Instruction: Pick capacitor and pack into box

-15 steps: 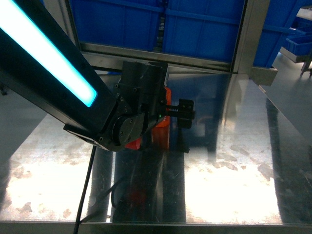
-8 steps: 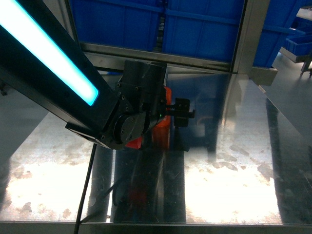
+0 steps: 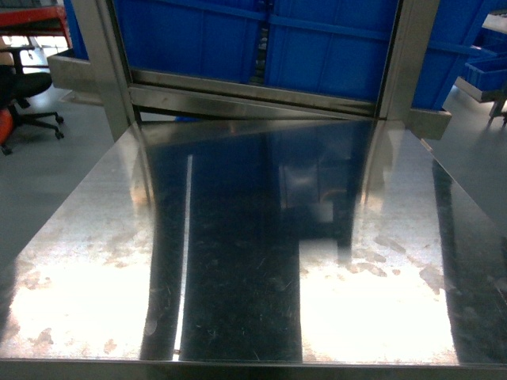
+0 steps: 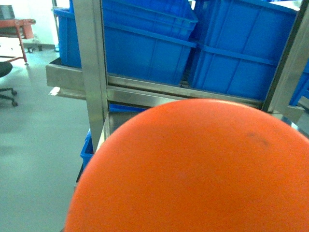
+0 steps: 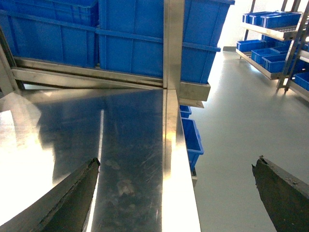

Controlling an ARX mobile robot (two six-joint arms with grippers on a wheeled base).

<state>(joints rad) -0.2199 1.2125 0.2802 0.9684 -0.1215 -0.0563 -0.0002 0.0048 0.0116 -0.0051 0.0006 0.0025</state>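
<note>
Jaws of the right gripper [image 5: 176, 193] gape over the bare steel surface [image 3: 238, 261]; left's jaws hidden behind an orange blur [image 4: 193, 169]; that blur is the capacitor, held in the left gripper.

A shiny steel bench [image 3: 253, 261] is seen, with blue bins [image 3: 317, 39] at 12 o'clock and an office chair [image 3: 20, 95] at 10 o'clock.
</note>
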